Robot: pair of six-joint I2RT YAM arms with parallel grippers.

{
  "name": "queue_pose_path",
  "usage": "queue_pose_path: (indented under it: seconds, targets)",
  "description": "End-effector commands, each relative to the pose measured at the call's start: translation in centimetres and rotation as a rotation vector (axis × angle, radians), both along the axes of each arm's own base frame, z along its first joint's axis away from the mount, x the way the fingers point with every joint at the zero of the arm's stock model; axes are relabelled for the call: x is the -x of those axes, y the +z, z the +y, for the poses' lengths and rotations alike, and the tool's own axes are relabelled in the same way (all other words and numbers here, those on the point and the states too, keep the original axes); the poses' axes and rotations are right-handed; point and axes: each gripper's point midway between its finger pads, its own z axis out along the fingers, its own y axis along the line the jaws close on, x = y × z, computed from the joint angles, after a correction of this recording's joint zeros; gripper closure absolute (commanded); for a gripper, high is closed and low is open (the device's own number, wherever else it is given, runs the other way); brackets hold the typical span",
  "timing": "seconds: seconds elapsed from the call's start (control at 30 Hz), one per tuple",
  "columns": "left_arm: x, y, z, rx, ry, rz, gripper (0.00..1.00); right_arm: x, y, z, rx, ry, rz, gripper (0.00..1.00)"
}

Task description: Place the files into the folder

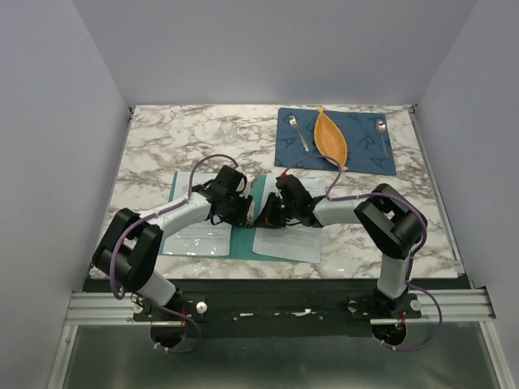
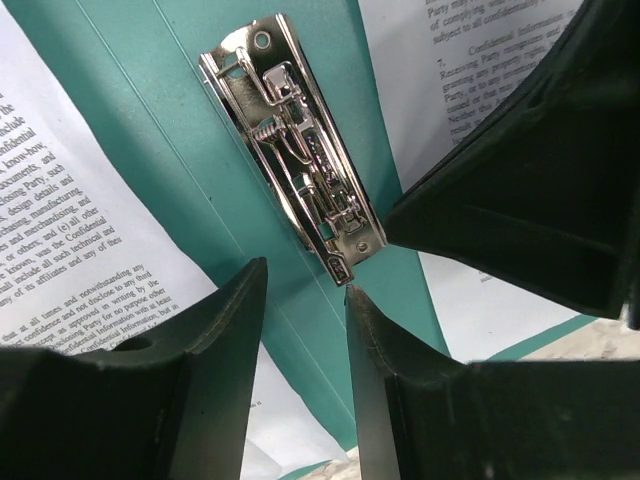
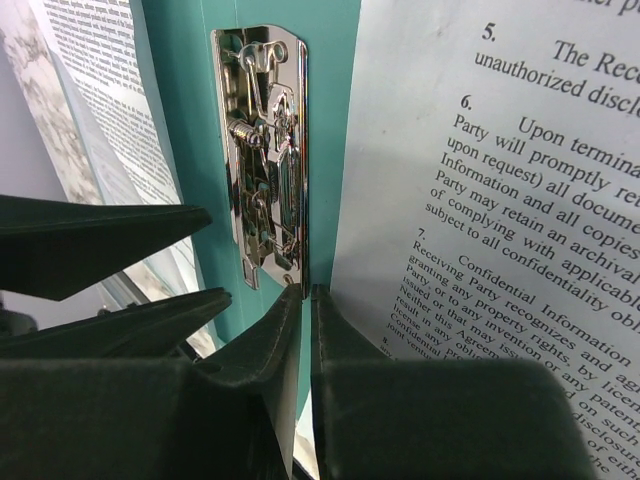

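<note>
Top view, table: a marble table (image 1: 162, 146) with both arms reaching in to its near middle.
Top view, folder: the teal folder (image 1: 242, 241) lies open and flat near the front edge.
Top view, files: one printed sheet (image 1: 195, 235) lies on the left half and another (image 1: 288, 243) on the right half.
Top view, grippers: the left gripper (image 1: 247, 215) and the right gripper (image 1: 266, 217) meet tip to tip over the folder's spine. Their jaws are too small to read from here.
Top view, far right: a blue placemat (image 1: 365, 121) carries an orange leaf-shaped dish (image 1: 331, 138) between a fork and a spoon, well apart from the folder.
Left wrist, clip: a shiny metal clip (image 2: 295, 150) lies slantwise on the bare teal strip, with sheets on either side.
Left wrist, left gripper: its fingers (image 2: 215, 340) stand parted with teal showing between them. They hold nothing, and the clip's near end sits just at the gap.
Left wrist, right gripper: a dark mass comes in from the right, its tip close to the clip's near end.
Right wrist, clip: it stands upright in this view on the teal strip (image 3: 190, 120), just beside the left edge of the right-hand sheet (image 3: 480, 200).
Right wrist, right gripper: its fingers (image 3: 345, 390) are nearly pressed together, leaving a thin slit right below the clip's lower end. I cannot tell whether anything is pinched.
Right wrist, left gripper: its two dark fingers (image 3: 100, 240) enter from the left, spread apart.
</note>
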Motion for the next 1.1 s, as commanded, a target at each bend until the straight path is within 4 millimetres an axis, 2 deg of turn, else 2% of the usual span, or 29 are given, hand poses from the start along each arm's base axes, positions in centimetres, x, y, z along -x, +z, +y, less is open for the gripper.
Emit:
queue_pose_path:
  seconds: [0.0, 0.47, 0.7, 0.83, 1.07]
  targets:
    - [0.7, -1.3, -0.2, 0.003, -0.037, 0.024, 0.57, -0.1, -2.3, -1.5, 0.1, -0.032, 0.013, 0.84]
    - [-0.3, -0.4, -1.0, 0.031, -0.054, -0.01, 0.61, 0.8, -3.8, -2.2, 0.124, -0.03, 0.05, 0.88]
    - [-0.9, -1.0, -1.2, 0.012, -0.044, 0.001, 0.62, 1.3, -4.4, -2.6, 0.131, -0.03, 0.066, 0.89]
    - [-1.1, -1.1, -1.4, 0.02, -0.048, 0.002, 0.68, 1.5, -4.8, -2.8, 0.137, -0.029, 0.073, 0.89]
    - [-1.2, -1.3, -1.4, 0.013, -0.045, 0.014, 0.73, 1.9, -5.3, -3.0, 0.141, -0.024, 0.086, 0.9]
